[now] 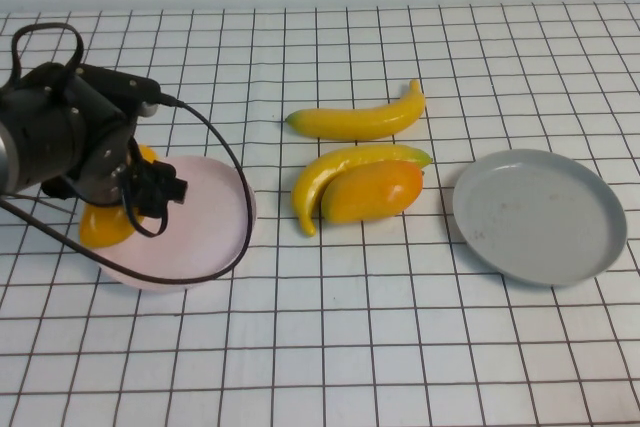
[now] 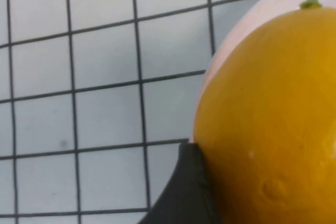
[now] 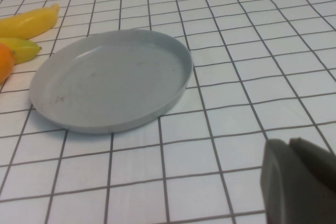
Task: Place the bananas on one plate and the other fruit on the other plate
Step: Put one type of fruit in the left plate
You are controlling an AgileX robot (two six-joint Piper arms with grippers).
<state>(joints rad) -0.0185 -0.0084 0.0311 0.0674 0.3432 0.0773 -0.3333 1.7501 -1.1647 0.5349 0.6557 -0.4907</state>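
Note:
My left gripper (image 1: 135, 197) is shut on a plump orange-yellow fruit (image 1: 103, 224) over the left part of the pale pink plate (image 1: 200, 232). In the left wrist view this fruit (image 2: 273, 119) fills the space at the jaws, one dark finger (image 2: 186, 192) lies against it, and the pink plate's rim (image 2: 247, 19) shows behind. Two bananas (image 1: 360, 120) (image 1: 335, 169) lie mid-table, the nearer one touching the second orange fruit (image 1: 372, 191). The grey plate (image 1: 540, 217) stands empty on the right. My right gripper (image 3: 287, 142) is shut, well above the cloth near the grey plate (image 3: 110, 77).
A white cloth with a black grid (image 1: 330, 347) covers the table. The left arm's black cable (image 1: 215, 147) loops across the pink plate. Two banana tips (image 3: 29, 20) (image 3: 23, 48) and the second fruit's edge (image 3: 4, 61) show left of the grey plate in the right wrist view.

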